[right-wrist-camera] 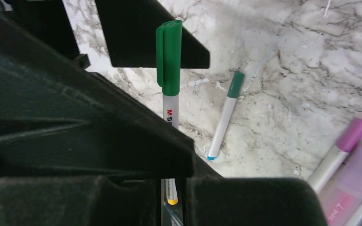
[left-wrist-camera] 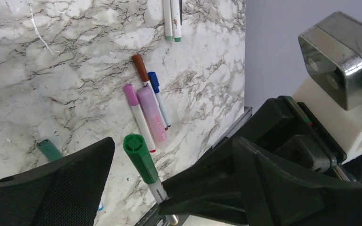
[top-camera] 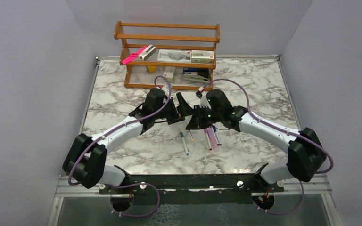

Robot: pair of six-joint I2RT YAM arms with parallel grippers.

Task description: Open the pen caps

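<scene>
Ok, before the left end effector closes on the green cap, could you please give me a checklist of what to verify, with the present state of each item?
1. Right end effector shut on the marker barrel: ok.
2. Green cap on the marker, exposed beyond the right grip: ok.
3. Left end effector open: ok.
4. Cap between both left fingers: ok; the left wrist view shows one finger on each side of it.
5. Loose pens lie on the table, apart from the held marker: ok.
</scene>
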